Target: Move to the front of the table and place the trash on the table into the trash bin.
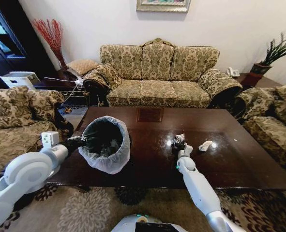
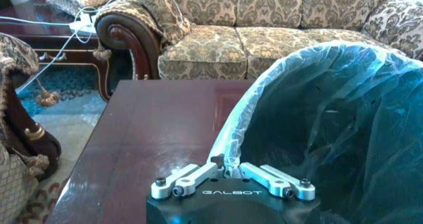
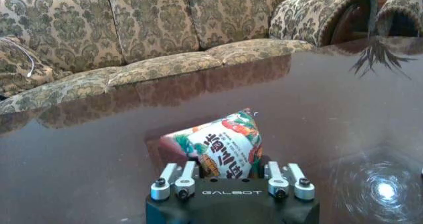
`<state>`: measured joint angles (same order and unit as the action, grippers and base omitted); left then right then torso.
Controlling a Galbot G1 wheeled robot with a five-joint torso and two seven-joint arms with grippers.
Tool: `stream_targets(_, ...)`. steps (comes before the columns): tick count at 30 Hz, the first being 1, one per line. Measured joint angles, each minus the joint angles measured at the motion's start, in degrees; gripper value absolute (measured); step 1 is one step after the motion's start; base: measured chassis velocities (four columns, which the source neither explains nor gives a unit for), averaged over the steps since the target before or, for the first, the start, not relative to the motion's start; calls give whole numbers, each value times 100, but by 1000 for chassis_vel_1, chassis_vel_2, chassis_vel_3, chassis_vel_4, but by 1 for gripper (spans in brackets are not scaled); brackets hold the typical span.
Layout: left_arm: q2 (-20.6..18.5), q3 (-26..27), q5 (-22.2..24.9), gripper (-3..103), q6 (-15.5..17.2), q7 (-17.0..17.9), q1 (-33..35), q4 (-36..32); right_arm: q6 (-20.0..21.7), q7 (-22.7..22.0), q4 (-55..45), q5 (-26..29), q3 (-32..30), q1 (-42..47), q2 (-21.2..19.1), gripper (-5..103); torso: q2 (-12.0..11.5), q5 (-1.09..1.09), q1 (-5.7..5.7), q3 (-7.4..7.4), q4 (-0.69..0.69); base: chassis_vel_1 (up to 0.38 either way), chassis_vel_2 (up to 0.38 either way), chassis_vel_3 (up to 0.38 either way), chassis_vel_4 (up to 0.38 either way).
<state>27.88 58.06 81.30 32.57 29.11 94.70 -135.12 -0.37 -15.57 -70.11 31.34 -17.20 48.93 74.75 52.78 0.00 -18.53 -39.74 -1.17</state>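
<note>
The left gripper [image 2: 228, 173] pinches the bag-lined trash bin [image 1: 105, 144] holding litter; the right gripper [image 3: 228, 170] is closing on a snack wrapper [image 3: 218, 147].

Both arms white glossy shells, rounded joint housings. Left arm [image 1: 24, 171] carries a small white box module near the wrist. Right arm [image 1: 201, 191] slimmer, green LED at wrist. Each claw: black body, white "GALBOT" lettering, silver linkage bars, black hex screws. Base top white, green light.
</note>
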Motion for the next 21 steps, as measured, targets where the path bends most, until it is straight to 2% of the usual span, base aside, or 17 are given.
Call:
stream_targets(1, 0, 0, 0, 0, 0, 0, 0, 0, 0, 0, 0, 0, 0, 0, 0, 46, 0, 0, 0, 0, 0, 0, 0, 0, 0)
stream_targets(5, 1, 9, -2, 0, -1, -2, 4, 1, -208, 30, -202, -18, -38, 152, -14, 28, 0, -1, 0, 0, 0, 0, 0, 0, 0)
stream_targets(7, 1, 11, -2, 0, -2, -3, 6, 3, -309, 66, -328, -66, -82, 224, -10, 28, 0, -1, 0, 0, 0, 0, 0, 0, 0)
stream_targets(9, -2, 17, -2, 0, -2, -2, 6, 6, -398, 179, -615, -128, -183, 366, -10, 22, 0, 0, 0, 0, 0, 0, 0, 0, 0)
stream_targets(12, -57, 36, 24, 0, -2, 11, 6, 16, -429, 516, -1784, -163, -292, 658, -100, 16, 0, 1, 0, 1, 1, 0, 0, 0, 0)
stream_targets(13, -57, 36, 24, 0, -2, 11, 6, 16, -429, 516, -1784, -163, -292, 658, -100, 16, 0, 1, 0, 1, 1, 0, 0, 0, 0)
stream_targets(17, -178, 18, 214, 0, 64, 99, -25, 18, -46, 1276, -4095, 53, 222, 791, -363, 16, 0, 2, 0, 1, 0, 0, 0, 0, 0)
stream_targets(21, -243, -8, 337, 0, 130, 131, -18, -50, 139, 1598, -4846, 157, 691, 773, -458, 16, 0, 4, 1, 1, 1, 0, 0, 0, 0)
